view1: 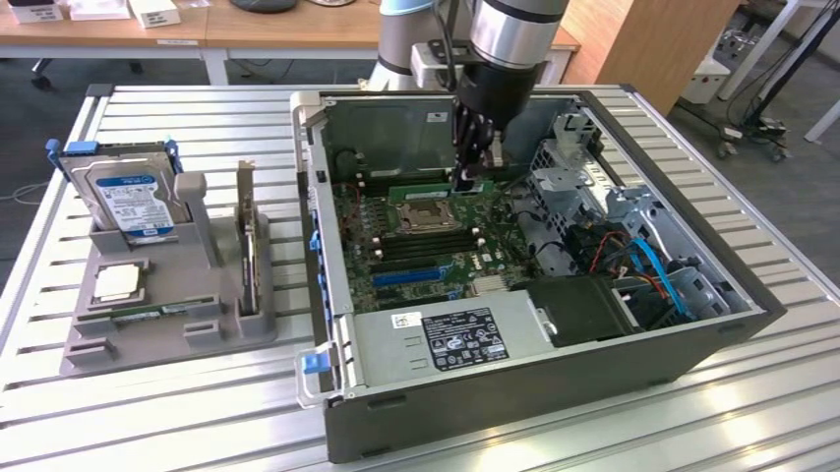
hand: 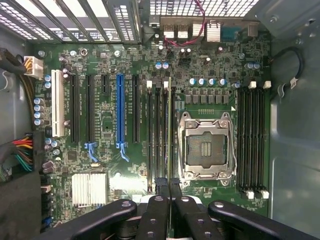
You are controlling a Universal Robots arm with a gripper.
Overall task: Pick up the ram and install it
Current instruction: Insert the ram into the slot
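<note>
**Where the ram (hand: 170, 130) stands: pinched edge-on over the memory slots**

While the gripper (hand: 169, 186) hangs inside the open computer case (view1: 525, 393), its two black fingers (hand: 161, 187) are drawn in on the ram, one against each face.

- Ram: thin green stick, seen edge-on in the wrist view. It is lined up with the near bank of memory slots (hand: 156, 140), just beside the processor socket (hand: 206, 145). Whether it touches a slot cannot be told.
- Motherboard (hand: 110, 165): green, lying flat in the bottom of the case.
- Far bank of slots (hand: 252, 140): on the socket's other side, all bare.
- Grey holder (view1: 157, 334): on the slatted metal table (view1: 132, 413) at the exterior view's left, just beside the case.
- Holder contents:
  - hard drive (view1: 132, 202), upright
  - expansion card (view1: 246, 226), standing on edge
  - square silver processor chip (view1: 118, 283), lying flat
</note>
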